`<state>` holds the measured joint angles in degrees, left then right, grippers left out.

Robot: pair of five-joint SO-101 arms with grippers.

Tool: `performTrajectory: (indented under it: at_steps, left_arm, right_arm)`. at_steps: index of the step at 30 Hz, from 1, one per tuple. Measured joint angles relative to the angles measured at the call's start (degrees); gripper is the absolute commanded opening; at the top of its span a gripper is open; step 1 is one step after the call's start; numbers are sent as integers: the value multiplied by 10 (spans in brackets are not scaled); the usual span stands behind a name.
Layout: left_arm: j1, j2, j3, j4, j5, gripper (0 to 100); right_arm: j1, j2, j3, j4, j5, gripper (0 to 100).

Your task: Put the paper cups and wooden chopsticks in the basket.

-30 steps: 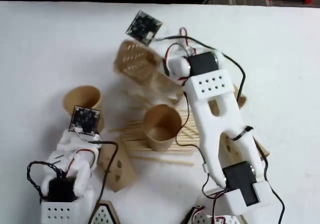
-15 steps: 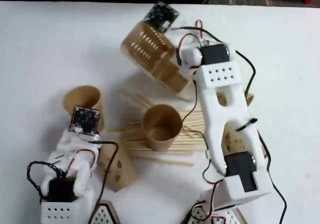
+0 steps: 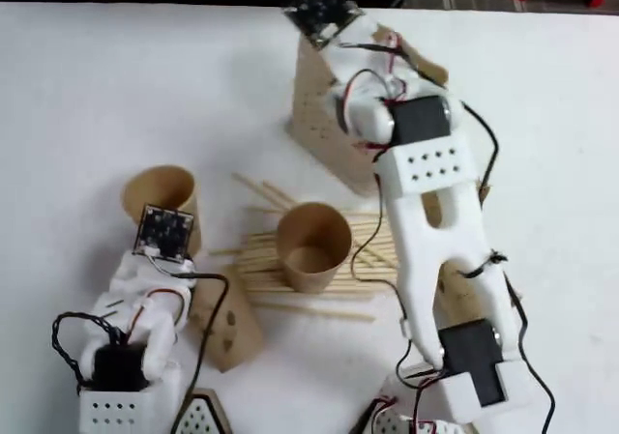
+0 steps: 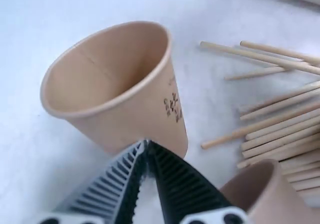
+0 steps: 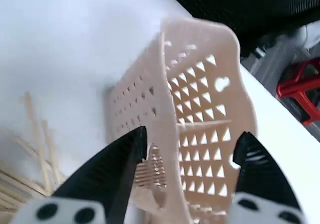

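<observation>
Left gripper (image 4: 146, 150): jaws pressed together, empty, tip just beside left cup (image 4: 115, 89). This cup stands on table (image 3: 97, 86). Beyond it, second cup (image 3: 312, 245) upright amid chopsticks (image 3: 256, 260), which lie flat in loose pile on table. Farthest out, basket (image 5: 200, 99) upright on its base, clear of chopsticks, near far table edge. Right gripper (image 5: 192, 136): jaws spread wide astride basket, not clamping its perforated walls.

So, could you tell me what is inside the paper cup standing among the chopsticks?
The upright brown paper cup looks empty: the high view shows its bare inner wall and floor. The light wooden chopsticks lie around it; whether any run under its base is covered.
</observation>
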<state>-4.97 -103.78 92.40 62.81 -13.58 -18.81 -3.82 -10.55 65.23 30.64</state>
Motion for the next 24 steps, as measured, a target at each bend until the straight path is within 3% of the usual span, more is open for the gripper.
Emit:
performTrajectory:
  at_steps: [5, 24]
  left_arm:
    - [0, 0, 0, 0, 0, 28]
    - [0, 0, 0, 0, -1, 28]
  right_arm:
    - [-39, 2, 0, -26, -19, 289]
    - [-50, 164, 0, -196, -35, 279]
